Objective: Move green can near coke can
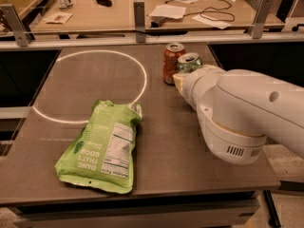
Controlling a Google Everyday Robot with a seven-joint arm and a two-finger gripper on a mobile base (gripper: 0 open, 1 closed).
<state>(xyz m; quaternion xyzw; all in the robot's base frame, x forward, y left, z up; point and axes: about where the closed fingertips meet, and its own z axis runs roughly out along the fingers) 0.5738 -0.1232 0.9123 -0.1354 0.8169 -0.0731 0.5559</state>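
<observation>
The coke can (171, 66), red-orange with a silver top, stands upright at the far right of the table. The green can (188, 63) stands right beside it on the right, close or touching; only its silver top and upper dark green side show. My gripper (183, 81) is at the green can, at the end of the big white arm (242, 113) that reaches in from the right. The arm's wrist hides the gripper's tips and the can's lower half.
A large light-green snack bag (105, 146) lies flat on the near left of the grey table (171, 160). A white circle (90, 87) is marked on the table's left half. A metal rail (142, 34) runs along the far edge, with a cluttered desk behind it.
</observation>
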